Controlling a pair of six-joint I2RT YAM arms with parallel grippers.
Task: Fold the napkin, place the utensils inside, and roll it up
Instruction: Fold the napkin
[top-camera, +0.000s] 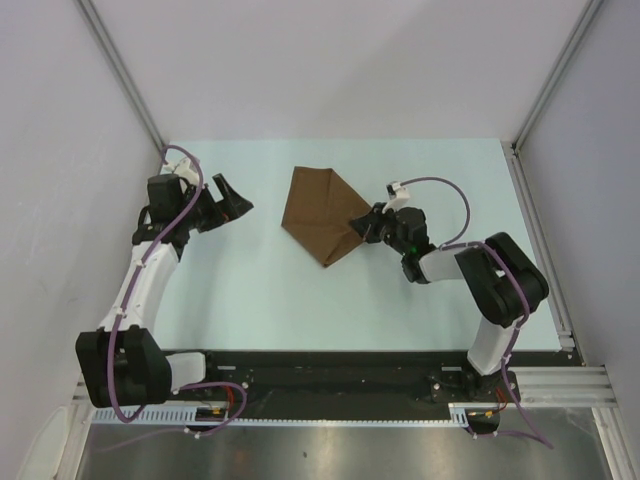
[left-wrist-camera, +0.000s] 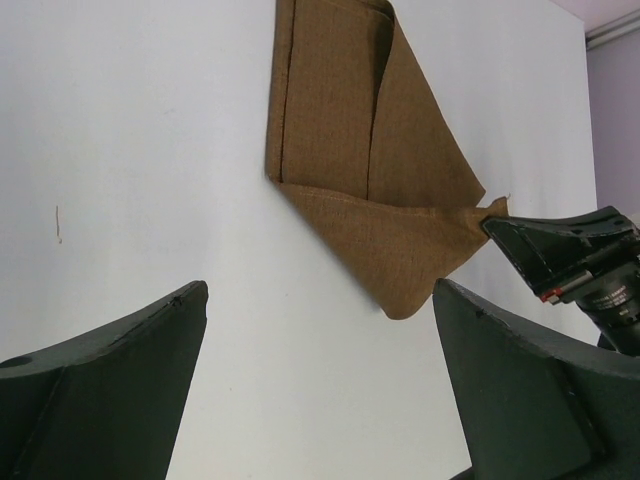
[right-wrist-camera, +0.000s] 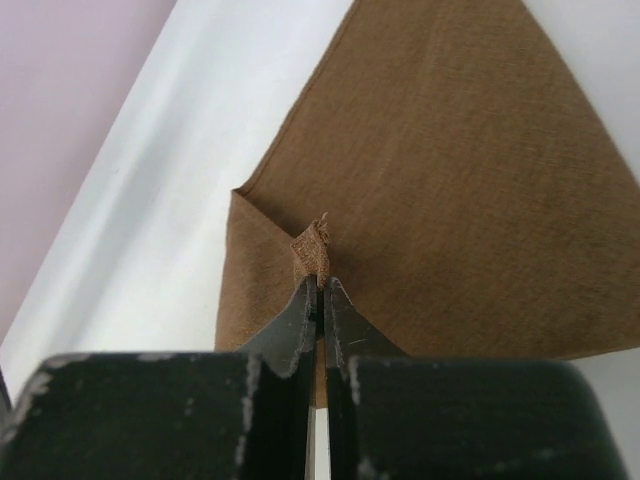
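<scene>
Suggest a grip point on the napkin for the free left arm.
Take the napkin at its left edge, coming in from the left side. The left gripper is open there, and the right gripper already pinches the right corner, so the opposite edge is free.

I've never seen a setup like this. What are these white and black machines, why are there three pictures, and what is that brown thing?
These are two robot arms bolted at the near edge of a pale table. Each ends in a two-finger gripper. The overhead picture comes from a fixed camera above and behind the arms. The other two come from small cameras on the wrists, so each shows its own dark fingers at the bottom.

The brown thing is the napkin, a cloth lying partly folded on the table. The right gripper is shut on one corner of it; the right wrist view shows the fingers pinched together with a tuft of cloth between them. The left gripper is open, holds nothing and is apart from the cloth. No fork shows in any view.
</scene>
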